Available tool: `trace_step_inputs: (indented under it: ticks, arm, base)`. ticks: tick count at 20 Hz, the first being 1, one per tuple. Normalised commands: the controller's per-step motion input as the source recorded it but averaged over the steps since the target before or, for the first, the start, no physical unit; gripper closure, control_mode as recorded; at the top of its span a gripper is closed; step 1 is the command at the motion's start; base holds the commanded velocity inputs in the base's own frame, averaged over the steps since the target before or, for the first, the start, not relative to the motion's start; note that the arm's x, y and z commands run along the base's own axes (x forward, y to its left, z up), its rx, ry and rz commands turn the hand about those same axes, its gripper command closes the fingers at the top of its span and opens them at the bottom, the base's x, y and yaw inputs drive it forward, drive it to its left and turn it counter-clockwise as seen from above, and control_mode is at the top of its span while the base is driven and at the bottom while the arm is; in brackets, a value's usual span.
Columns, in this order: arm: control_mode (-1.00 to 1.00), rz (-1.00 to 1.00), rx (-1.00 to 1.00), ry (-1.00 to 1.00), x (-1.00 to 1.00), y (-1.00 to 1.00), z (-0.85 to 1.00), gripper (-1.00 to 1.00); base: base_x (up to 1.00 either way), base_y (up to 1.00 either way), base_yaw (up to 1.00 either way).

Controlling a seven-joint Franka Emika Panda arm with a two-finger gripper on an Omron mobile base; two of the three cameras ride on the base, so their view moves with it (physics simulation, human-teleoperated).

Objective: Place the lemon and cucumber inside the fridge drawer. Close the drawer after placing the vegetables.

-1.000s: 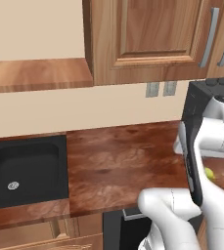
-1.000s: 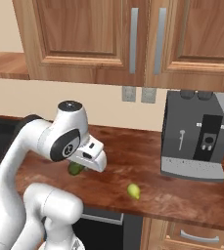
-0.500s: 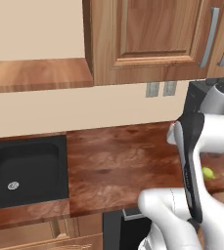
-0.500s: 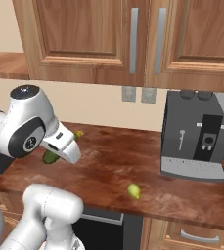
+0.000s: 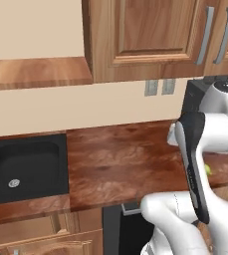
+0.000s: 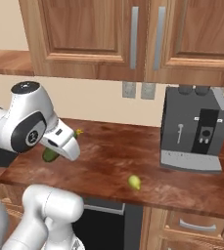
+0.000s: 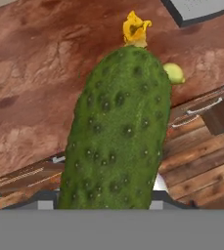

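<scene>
Cucumber held up off the bench, lemon lying on it.

The fingers (image 6: 59, 151) are clamped on the bumpy dark green cucumber (image 7: 117, 132), which carries a small yellow flower (image 7: 135, 28) at its far tip and hangs above the reddish-brown wooden bench (image 6: 113, 156), clear of its surface. In the right base view the cucumber (image 6: 50, 155) shows under the white hand, over the bench's left part. The small round yellow-green lemon (image 6: 134, 182) rests on the bench near its front edge, well apart from the cucumber and in front of the grey box-shaped coffee machine (image 6: 194, 132). In the left base view the lemon (image 5: 207, 169) peeks out past the arm's dark link.
</scene>
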Motion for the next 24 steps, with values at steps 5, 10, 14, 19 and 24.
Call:
trace_step_inputs:
  ticks: [5,10,14,19,24]
  arm:
    - [1.00,0.00,0.00,0.00,0.00,0.00,0.00,1.00]
    - [1.00,0.00,0.00,0.00,0.00,0.00,0.00,1.00]
    - [1.00,0.00,0.00,0.00,0.00,0.00,0.00,1.00]
    - [1.00,0.00,0.00,0.00,0.00,0.00,0.00,1.00]
    - [1.00,0.00,0.00,0.00,0.00,0.00,0.00,1.00]
  base:
    - [-1.00,0.00,-0.18]
    - [-0.99,0.00,-0.11]
    - [-0.64,0.17,-0.01]
    - [-0.57,-0.08,-0.22]
    - [-0.58,-0.39,-0.66]
